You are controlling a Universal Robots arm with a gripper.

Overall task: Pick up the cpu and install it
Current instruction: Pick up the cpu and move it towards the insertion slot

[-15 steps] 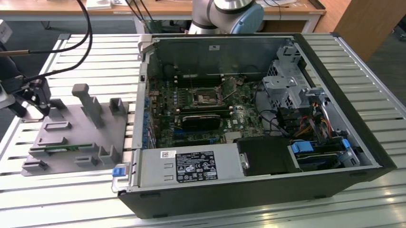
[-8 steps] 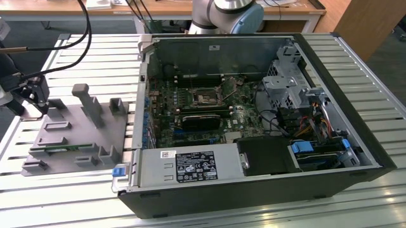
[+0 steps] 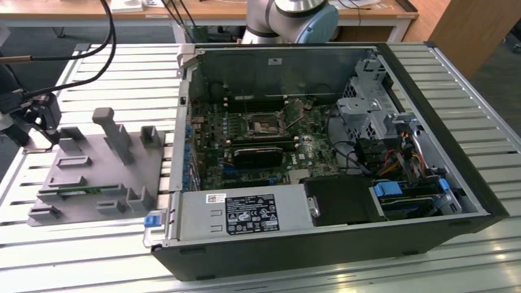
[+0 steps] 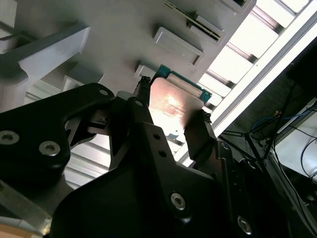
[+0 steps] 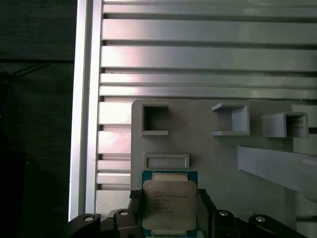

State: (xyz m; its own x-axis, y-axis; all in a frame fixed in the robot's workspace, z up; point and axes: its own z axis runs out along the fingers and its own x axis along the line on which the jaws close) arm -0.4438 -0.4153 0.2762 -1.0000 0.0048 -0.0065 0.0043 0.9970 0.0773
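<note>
Cpu is clamped by two opposite edges in your gripper, with the metal lid facing the first wrist view. That hold probably keeps pressure off its underside. You have it over the grey fixture tray, near the tray's edge by the table edge, well apart from the open computer case.

Silvery green-edged cpu, grey holder
</note>
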